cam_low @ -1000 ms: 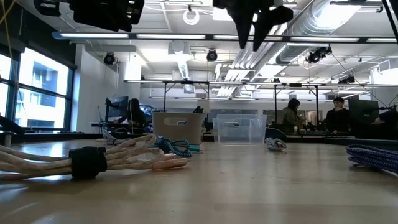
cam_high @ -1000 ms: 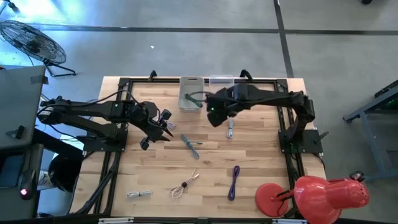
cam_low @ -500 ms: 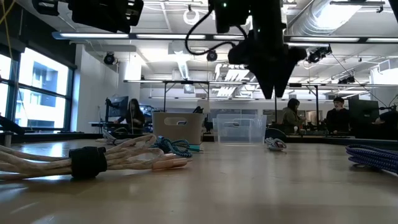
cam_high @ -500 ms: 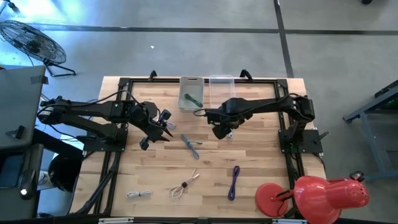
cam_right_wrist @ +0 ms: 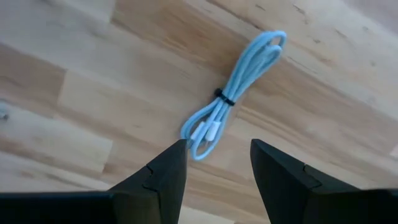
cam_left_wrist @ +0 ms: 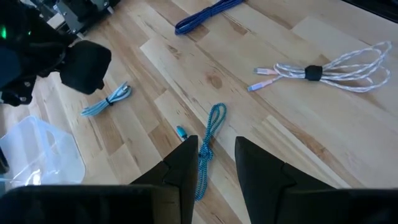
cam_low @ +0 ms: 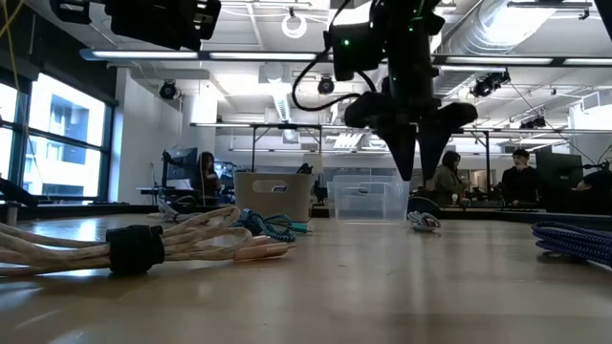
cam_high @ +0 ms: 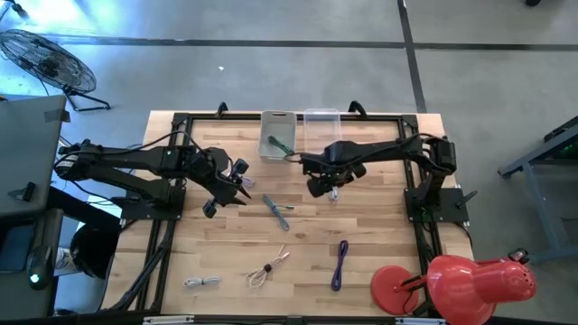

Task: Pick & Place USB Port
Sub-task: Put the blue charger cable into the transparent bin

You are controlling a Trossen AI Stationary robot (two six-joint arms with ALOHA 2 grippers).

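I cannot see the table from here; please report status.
Right pincer open, empty, above bundled light blue cable. Left pincer open, empty, waiting over teal braided cable. Nothing in the way.

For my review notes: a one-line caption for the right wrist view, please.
Right gripper, fingers open, hovers above a bundled light blue cable lying on the wooden table.

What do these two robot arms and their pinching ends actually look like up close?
Both arms are dark, nearly black, jointed and slim, with black cables looping alongside them. The left tool ends in two broad, matte black fingers with angled tips. The right tool has the same pair of dark wedge-shaped fingers. A small green light glows on the right arm.
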